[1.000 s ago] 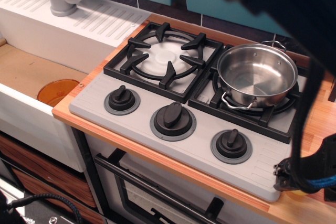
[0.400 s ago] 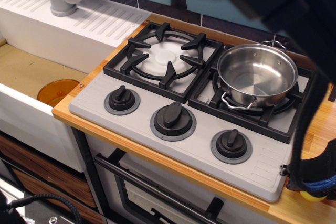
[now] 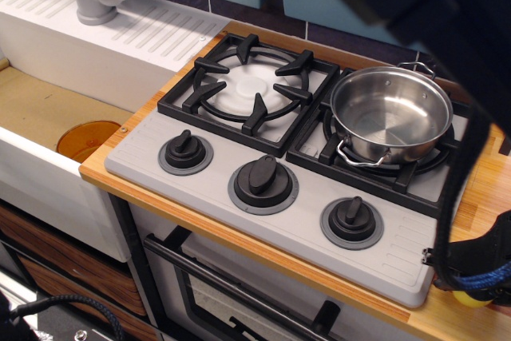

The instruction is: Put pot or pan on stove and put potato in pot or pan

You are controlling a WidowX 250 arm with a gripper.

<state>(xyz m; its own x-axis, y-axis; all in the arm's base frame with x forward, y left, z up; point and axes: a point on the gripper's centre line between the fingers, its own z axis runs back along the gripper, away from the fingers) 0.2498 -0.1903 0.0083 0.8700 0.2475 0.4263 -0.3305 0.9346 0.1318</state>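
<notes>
You see the potato (image 3: 473, 299) right under the gripper (image 3: 476, 271); whether its fingers grasp it, you cannot tell.

Even, fairly bright indoor light falls across the scene — no harsh shadows on the stove (image 3: 239, 221), just soft shading under the black grates. The pot (image 3: 391, 113) throws back glare, with white streaks along its inner wall and rim. Across the top right, the arm (image 3: 447, 5) is a dark, heavily blurred mass, far out of focus and close to the lens. The gripper (image 3: 475, 265) at the right edge is dark and soft too — its detail can't be made out. The lower left corner falls dim.
</notes>
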